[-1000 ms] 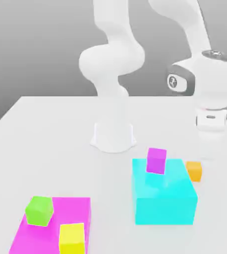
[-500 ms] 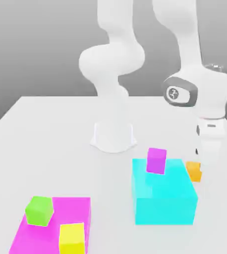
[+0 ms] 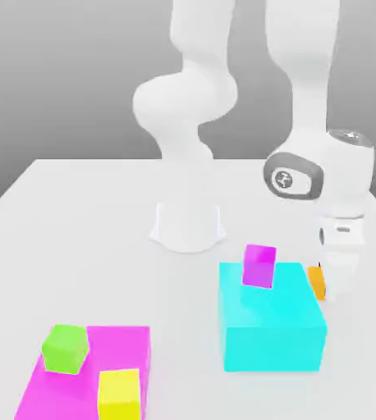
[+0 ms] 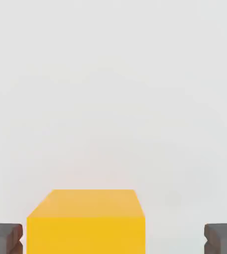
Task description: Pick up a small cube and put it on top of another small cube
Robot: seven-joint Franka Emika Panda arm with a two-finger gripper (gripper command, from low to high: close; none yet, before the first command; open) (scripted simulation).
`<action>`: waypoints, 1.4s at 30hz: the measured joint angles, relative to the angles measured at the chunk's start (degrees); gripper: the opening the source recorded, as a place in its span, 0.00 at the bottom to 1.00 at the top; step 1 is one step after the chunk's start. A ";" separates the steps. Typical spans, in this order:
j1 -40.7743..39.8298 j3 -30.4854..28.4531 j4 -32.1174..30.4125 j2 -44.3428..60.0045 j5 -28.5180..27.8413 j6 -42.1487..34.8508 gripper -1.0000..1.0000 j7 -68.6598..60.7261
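White tabletop (image 3: 76,230) carries everything; Panda base sits upper centre of the exterior frame, arm arcing over to the right side.

Big cyan block (image 3: 272,324) lower right of centre, with a small magenta cube (image 3: 259,265) on its top, near the back edge. Flat magenta block (image 3: 101,373) in the lower left carries a small green cube (image 3: 65,349) and a small yellow cube (image 3: 119,394). Any of those raised small cubes could serve as the stack target; which one is meant I can't tell.

Small orange cube (image 3: 317,281) sits on the tabletop just beside the cyan block's right side, at right-centre of the frame, partly hidden behind the hand. Tight spot: the block's wall is near one side of the cube, likely why the hand is vertical, coming straight from above.

Gripper (image 3: 340,289) is low at the cube. In the hand view the orange cube (image 4: 85,222) fills the bottom centre, with the dark fingers (image 4: 4,238) spread wide at the bottom corners, one close to the cube, the other well apart. So open, straddling, nothing gripped yet, and off-centre.

Judgement: pre-grasp stage. Next calls for closing on the cube, then a lift high enough to clear the cyan block.
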 joint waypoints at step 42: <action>-9.91 4.37 3.13 -15.61 9.68 -16.58 0.00 -15.00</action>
